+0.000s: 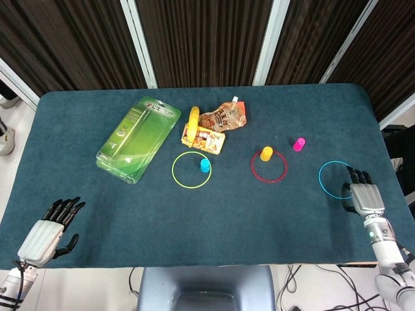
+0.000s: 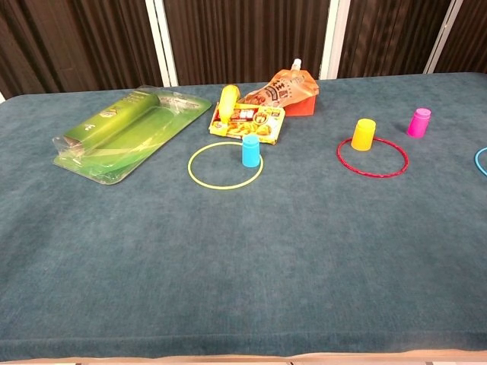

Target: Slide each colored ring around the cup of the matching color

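A yellow ring (image 1: 191, 169) (image 2: 225, 165) lies around the blue cup (image 1: 205, 166) (image 2: 250, 150). The red ring (image 1: 268, 166) (image 2: 373, 157) holds the yellow cup (image 1: 266, 153) (image 2: 363, 134) at its far edge. A pink cup (image 1: 298, 144) (image 2: 418, 122) stands alone. The blue ring (image 1: 338, 179) (image 2: 481, 161) lies at the right, empty. My right hand (image 1: 365, 197) rests flat, its fingertips at the blue ring's far-right edge, holding nothing. My left hand (image 1: 50, 230) lies open near the table's front left corner. The chest view shows neither hand.
A green blister pack (image 1: 138, 138) (image 2: 129, 131) lies at the back left. A yellow bottle (image 1: 194, 117), a snack packet (image 1: 204, 138) and an orange pouch (image 1: 224, 117) cluster behind the yellow ring. The table's front edge (image 1: 194, 265) runs close to both hands.
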Controlling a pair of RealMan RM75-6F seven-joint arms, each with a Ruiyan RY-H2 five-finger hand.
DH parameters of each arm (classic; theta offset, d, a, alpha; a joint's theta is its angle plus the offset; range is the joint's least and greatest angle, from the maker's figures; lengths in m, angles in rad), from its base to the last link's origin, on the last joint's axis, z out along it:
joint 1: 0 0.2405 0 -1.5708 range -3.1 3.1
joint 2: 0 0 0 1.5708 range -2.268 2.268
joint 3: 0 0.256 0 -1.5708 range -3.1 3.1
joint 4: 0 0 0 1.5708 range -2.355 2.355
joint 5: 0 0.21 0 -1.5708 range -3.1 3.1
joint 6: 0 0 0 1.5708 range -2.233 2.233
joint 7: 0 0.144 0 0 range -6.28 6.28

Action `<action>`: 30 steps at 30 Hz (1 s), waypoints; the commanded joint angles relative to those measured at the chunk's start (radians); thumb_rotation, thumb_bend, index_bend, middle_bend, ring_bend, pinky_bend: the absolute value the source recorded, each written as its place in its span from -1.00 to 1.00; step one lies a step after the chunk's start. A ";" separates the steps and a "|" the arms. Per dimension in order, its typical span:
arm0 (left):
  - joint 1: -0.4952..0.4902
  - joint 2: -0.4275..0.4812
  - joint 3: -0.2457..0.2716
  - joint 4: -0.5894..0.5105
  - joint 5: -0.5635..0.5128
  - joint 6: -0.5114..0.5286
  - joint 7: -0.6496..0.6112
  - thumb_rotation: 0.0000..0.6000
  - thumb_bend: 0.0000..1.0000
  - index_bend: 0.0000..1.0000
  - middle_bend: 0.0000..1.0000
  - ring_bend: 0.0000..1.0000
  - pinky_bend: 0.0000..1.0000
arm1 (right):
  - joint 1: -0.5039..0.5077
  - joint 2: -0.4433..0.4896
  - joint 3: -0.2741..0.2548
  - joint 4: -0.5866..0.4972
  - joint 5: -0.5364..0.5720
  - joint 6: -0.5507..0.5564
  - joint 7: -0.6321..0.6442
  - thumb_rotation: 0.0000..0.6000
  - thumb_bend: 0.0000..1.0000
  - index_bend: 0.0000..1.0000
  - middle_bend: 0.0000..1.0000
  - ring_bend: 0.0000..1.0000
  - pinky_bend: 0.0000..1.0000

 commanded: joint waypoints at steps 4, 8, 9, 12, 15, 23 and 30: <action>-0.001 0.001 -0.001 -0.001 -0.002 -0.001 0.000 1.00 -0.07 -1.00 -1.00 -1.00 -1.00 | 0.002 -0.006 0.003 0.008 0.002 -0.018 -0.002 1.00 -0.07 0.33 -0.81 -1.00 -1.00; 0.001 0.001 -0.001 -0.001 -0.004 0.001 0.002 1.00 -0.07 -1.00 -1.00 -1.00 -1.00 | 0.003 -0.009 0.004 0.013 0.001 -0.022 -0.002 1.00 -0.07 0.32 -0.81 -1.00 -1.00; 0.001 0.001 -0.001 -0.001 -0.004 0.001 0.002 1.00 -0.08 -1.00 -1.00 -1.00 -1.00 | 0.003 -0.009 0.005 0.013 0.002 -0.022 -0.002 1.00 -0.07 0.32 -0.81 -1.00 -1.00; 0.001 0.001 -0.001 -0.001 -0.004 0.001 0.001 1.00 -0.08 -1.00 -1.00 -1.00 -1.00 | 0.002 -0.008 0.007 0.013 0.001 -0.021 -0.003 1.00 -0.07 0.30 -0.81 -1.00 -1.00; 0.000 0.001 -0.001 -0.001 -0.003 0.001 0.001 1.00 -0.08 -1.00 -1.00 -1.00 -1.00 | 0.001 -0.007 0.008 0.010 0.002 -0.024 -0.005 1.00 -0.07 0.30 -0.81 -1.00 -1.00; 0.002 0.002 -0.001 -0.001 -0.003 0.004 -0.001 1.00 -0.08 -1.00 -1.00 -1.00 -1.00 | 0.003 -0.010 0.011 0.011 0.003 -0.035 -0.008 1.00 -0.07 0.30 -0.81 -1.00 -1.00; 0.000 0.002 -0.002 -0.001 -0.006 -0.001 -0.001 1.00 -0.08 -1.00 -1.00 -1.00 -1.00 | 0.003 -0.013 0.016 0.015 0.007 -0.039 -0.013 1.00 -0.07 0.30 -0.81 -1.00 -1.00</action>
